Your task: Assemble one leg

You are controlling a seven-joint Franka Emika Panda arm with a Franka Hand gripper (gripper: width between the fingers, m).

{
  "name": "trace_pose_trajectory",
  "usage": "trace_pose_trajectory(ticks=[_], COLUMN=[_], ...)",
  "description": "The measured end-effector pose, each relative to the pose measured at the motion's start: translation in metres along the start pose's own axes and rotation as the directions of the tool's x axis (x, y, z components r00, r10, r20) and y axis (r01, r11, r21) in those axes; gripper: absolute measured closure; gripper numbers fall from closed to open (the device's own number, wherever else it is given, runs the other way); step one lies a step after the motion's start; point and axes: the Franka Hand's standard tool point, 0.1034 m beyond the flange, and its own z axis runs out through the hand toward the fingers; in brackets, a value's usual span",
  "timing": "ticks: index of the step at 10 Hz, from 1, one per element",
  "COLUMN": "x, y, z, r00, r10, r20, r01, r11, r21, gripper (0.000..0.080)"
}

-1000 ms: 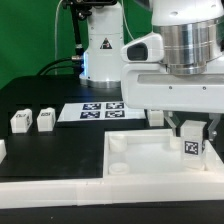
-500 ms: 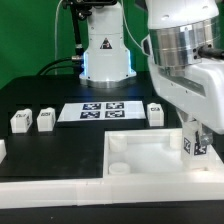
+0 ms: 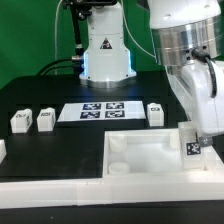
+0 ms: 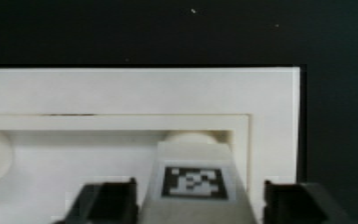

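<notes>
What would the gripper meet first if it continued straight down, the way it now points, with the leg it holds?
Probably the white tray. The gripper points down with the leg between its fingers, over the tray's corner at the exterior view's right. The leg's lower end would likely touch first, though depth is unclear.

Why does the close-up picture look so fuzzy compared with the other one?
Wrist view: soft all over; the leg and its tag blur, and the fingers are dark smears. Exterior view: sharper, evenly lit, the white tray nearly washed out, tags on the marker board readable.
</notes>
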Motion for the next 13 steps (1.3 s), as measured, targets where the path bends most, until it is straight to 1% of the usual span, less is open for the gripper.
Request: trace_pose_trajectory(ticks=[1, 2, 3, 4, 6, 7, 8, 9, 10, 11, 12, 13], x=[-0.002, -0.004, -0.007, -0.009, -0.007, -0.005, 0.0, 0.001, 0.0, -0.002, -0.001, -0.001], y=[0.004, 0.006, 0.007, 0.003, 0.006, 0.005, 0.001, -0.003, -0.006, -0.007, -0.007, -0.007], z=[0.002, 0.002, 0.0, 0.001, 0.002, 0.002, 0.0, -0.001, -0.004, -0.004, -0.003, -0.003], r00=[0.994, 0.975, 0.911, 0.885, 0.752, 0.637, 0.486, 0.323, 0.206, 0.226, 0.243, 0.241], r10=[-0.108, -0.221, -0.412, -0.466, -0.659, -0.771, -0.874, -0.946, -0.978, -0.974, -0.97, -0.97], r20=[-0.003, 0.006, 0.01, -0.007, 0.005, 0.007, 0.002, 0.01, 0.014, -0.003, -0.003, -0.002], r01=[0.108, 0.221, 0.411, 0.464, 0.658, 0.769, 0.87, 0.942, 0.974, 0.97, 0.966, 0.966], r11=[0.994, 0.974, 0.906, 0.883, 0.751, 0.635, 0.484, 0.32, 0.203, 0.225, 0.242, 0.24], r21=[-0.022, -0.052, -0.096, -0.062, -0.064, -0.076, -0.098, -0.102, -0.1, -0.095, -0.096, -0.096], gripper=[0.019, 0.019, 0.0158, 0.0152, 0.0151, 0.0151, 0.0151, 0.0151, 0.0151, 0.0151, 0.0151, 0.0274])
